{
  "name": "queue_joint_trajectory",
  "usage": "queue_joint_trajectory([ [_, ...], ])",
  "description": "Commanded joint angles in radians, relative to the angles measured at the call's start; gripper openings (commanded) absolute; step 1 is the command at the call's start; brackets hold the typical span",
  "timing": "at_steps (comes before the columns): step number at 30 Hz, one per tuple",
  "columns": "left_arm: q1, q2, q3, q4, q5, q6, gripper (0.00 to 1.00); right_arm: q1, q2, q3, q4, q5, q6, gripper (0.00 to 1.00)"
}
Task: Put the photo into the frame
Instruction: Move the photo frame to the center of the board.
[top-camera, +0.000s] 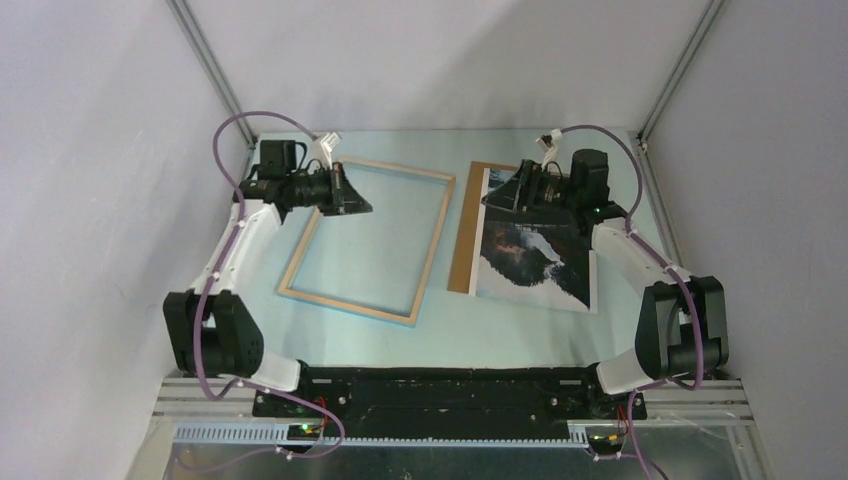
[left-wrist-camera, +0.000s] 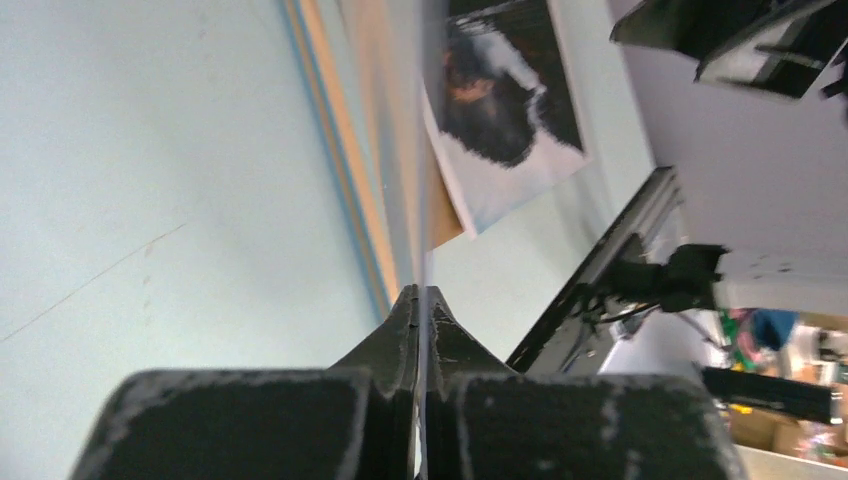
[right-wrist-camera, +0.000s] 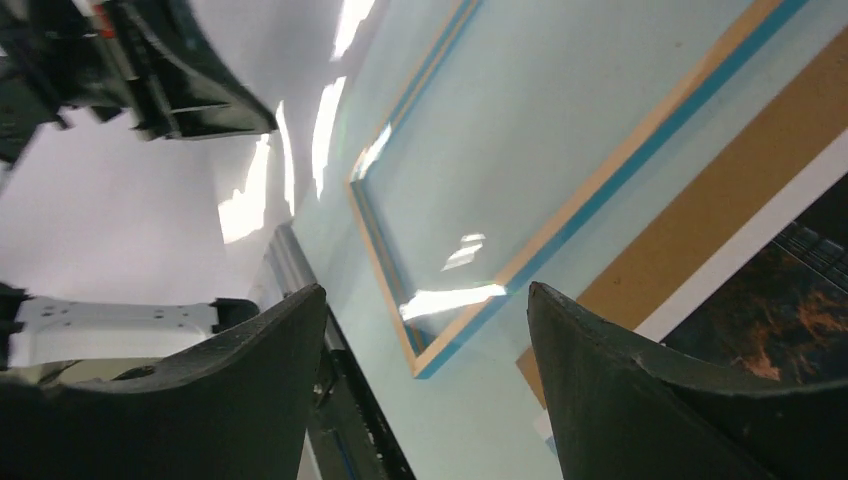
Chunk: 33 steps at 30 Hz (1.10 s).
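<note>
frame: the frame lies flat at 9 o'clock of table centre, pale wood face up and blue edge down. The back is up, so it reads as ready to load.
photo: the photo is at 3 o'clock of the frame and well apart from it. It lies picture side up on the backing board and is not in the frame yet.
backing board: the brown backing board sits under the photo, with a strip showing along the photo's 9 o'clock side. It is probably staged there to go in after the print.
left gripper: the left gripper is at the frame's 11 o'clock corner with its fingers pressed together. In the wrist view they pinch what looks like a thin clear sheet, seen edge-on. I can't tell for sure that it isn't the rail.
why left: my guess is that it is holding the pane or corner to steady or lift it.
right gripper: the right gripper hovers at the photo's 11 o'clock end. Its fingers are spread and there is nothing between them.
why right: it looks lined up for a grab at the clear sheet in the left gripper.
risk: the print lies flush on the board, so an edge pick could catch both.
step: the photo pickup is not yet done.
</note>
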Motion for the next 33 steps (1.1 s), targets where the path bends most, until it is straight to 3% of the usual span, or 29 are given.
queue_joint_trajectory([
  [1, 0.015, -0.140, 0.072, -0.301, -0.122, 0.287, 0.00, 0.060, -0.023, 0.005, -0.067, 0.150, -0.115, 0.77],
  [6, 0.017, -0.208, 0.071, -0.430, -0.231, 0.405, 0.00, 0.140, 0.045, 0.044, -0.122, 0.309, -0.150, 0.76],
  [13, 0.023, -0.285, 0.097, -0.570, -0.385, 0.471, 0.00, 0.267, 0.282, 0.251, -0.278, 0.488, -0.180, 0.69],
  [19, 0.027, -0.338, 0.092, -0.601, -0.476, 0.475, 0.00, 0.332, 0.435, 0.372, -0.317, 0.635, -0.191, 0.61],
  [28, 0.028, -0.405, 0.073, -0.615, -0.538, 0.485, 0.00, 0.406, 0.626, 0.551, -0.452, 0.806, -0.217, 0.65],
  [33, 0.028, -0.423, 0.070, -0.616, -0.535, 0.488, 0.00, 0.427, 0.702, 0.622, -0.508, 0.821, -0.212, 0.65],
])
